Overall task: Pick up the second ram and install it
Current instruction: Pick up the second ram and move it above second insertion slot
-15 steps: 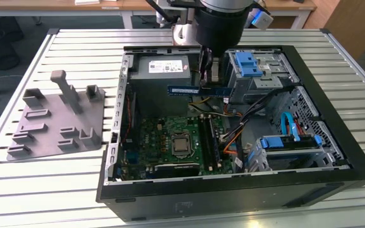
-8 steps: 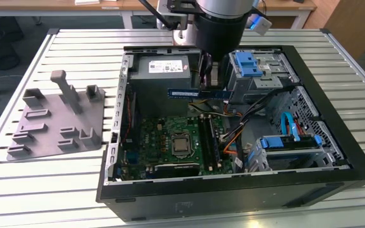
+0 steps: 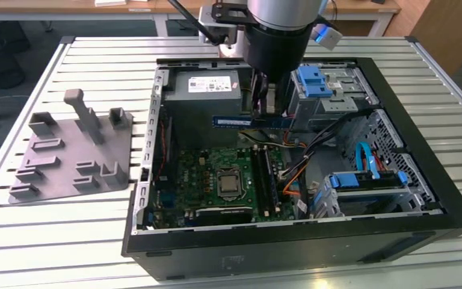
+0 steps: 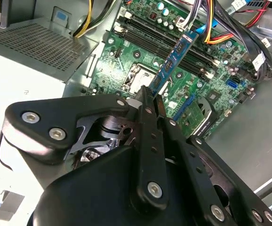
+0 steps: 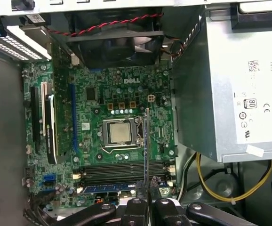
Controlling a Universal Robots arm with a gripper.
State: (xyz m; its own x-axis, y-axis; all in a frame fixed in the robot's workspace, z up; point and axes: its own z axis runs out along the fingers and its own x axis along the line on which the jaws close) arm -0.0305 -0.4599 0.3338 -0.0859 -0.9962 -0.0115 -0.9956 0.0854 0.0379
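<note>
The second ram (image 3: 235,121) is a slim blue-green stick that hangs level above the open computer case, near the power supply, with my gripper (image 3: 266,113) shut near its middle. In the second wrist view the black fingers (image 4: 145,101) clamp the second ram (image 4: 173,61), which points out over the green motherboard (image 4: 126,70). The first wrist view shows the second ram (image 5: 147,141) edge-on, above the CPU socket's side and crosswise to the long black memory slots (image 5: 122,172). My gripper (image 5: 146,197) is above those slots. A blue strip (image 5: 110,189) lies along the slot row nearest the gripper.
The grey power supply (image 3: 207,90) sits beside the stick. Orange and black cables (image 3: 299,162) and blue drive bays (image 3: 319,84) crowd the exterior view's right. The CPU socket (image 5: 119,132) and a fan (image 5: 115,42) lie beyond the slots. A grey fixture (image 3: 70,150) stands outside the case.
</note>
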